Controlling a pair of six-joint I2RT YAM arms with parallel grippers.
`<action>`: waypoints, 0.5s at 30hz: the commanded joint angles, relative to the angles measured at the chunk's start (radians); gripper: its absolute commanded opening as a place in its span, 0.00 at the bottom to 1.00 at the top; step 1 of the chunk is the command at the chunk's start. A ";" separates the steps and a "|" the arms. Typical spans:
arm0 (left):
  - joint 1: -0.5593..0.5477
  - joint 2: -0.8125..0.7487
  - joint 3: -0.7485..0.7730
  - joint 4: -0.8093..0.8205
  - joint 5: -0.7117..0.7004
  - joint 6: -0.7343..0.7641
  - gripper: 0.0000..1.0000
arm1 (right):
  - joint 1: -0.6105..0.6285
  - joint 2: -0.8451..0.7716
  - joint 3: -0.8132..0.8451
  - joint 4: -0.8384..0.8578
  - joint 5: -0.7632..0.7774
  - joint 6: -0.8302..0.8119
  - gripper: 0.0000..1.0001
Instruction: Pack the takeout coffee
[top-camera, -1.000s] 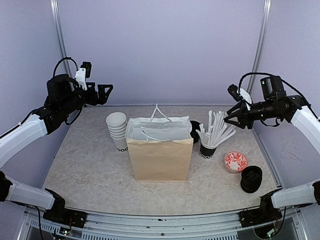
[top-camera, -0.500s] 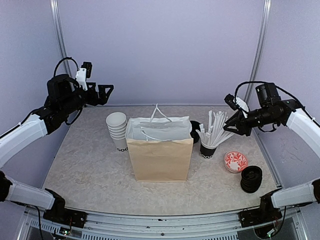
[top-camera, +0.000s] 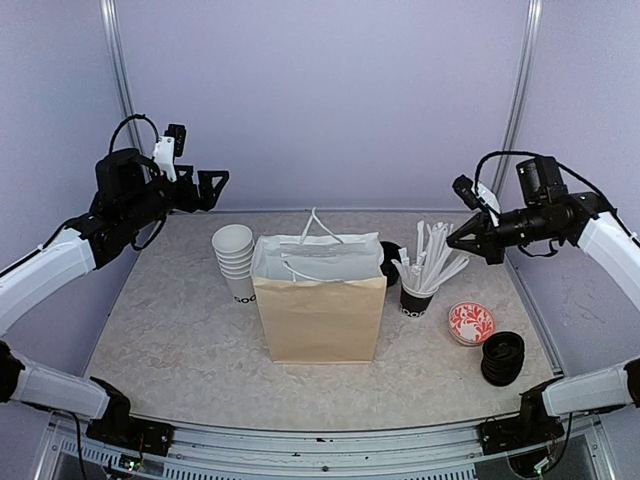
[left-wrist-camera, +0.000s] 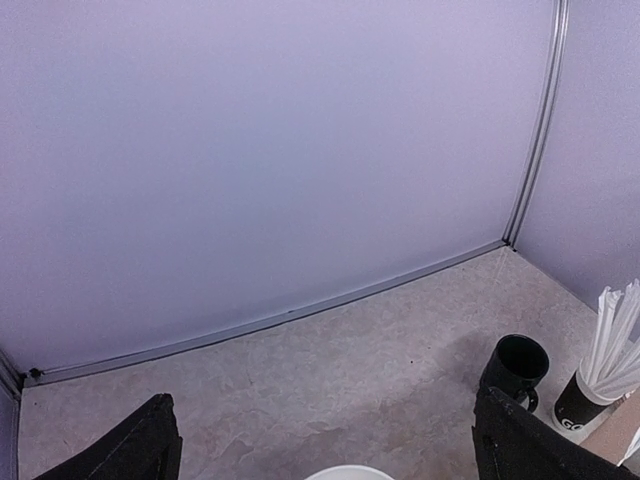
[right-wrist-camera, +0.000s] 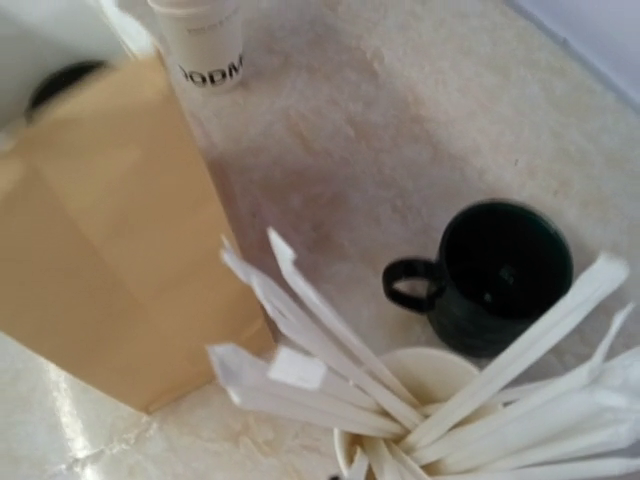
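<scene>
The takeout coffee cups (top-camera: 235, 262), white paper with black lettering, stand stacked without lids left of the brown paper bag (top-camera: 320, 302). One cup (right-wrist-camera: 205, 45) shows past the bag (right-wrist-camera: 100, 230) in the right wrist view. My left gripper (top-camera: 215, 185) hangs open in the air above and behind the stack, with only the top rim (left-wrist-camera: 350, 472) showing between its fingers (left-wrist-camera: 140, 450). My right gripper (top-camera: 452, 240) is shut just over the tips of the white sticks (top-camera: 432, 258). Its fingers are out of the right wrist view, and I see nothing held.
The sticks stand in a black cup (top-camera: 415, 298) right of the bag. A black mug (top-camera: 390, 262) sits behind them. A red patterned bowl (top-camera: 471, 322) and a stack of black lids (top-camera: 502, 357) lie at the right front. The bag's white handles stick up.
My right gripper has closed from part open to shut, dipping toward the sticks and then lifting slightly. The left arm has hardly moved.
</scene>
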 joint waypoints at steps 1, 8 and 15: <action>-0.004 0.016 0.005 -0.001 0.018 0.011 0.99 | -0.011 -0.082 0.119 -0.100 -0.042 -0.028 0.00; 0.018 0.035 0.007 -0.002 0.028 0.008 0.99 | -0.013 -0.143 0.246 -0.233 -0.119 -0.101 0.00; 0.030 0.045 0.005 0.003 0.038 0.011 0.99 | -0.013 -0.115 0.449 -0.257 -0.157 -0.131 0.00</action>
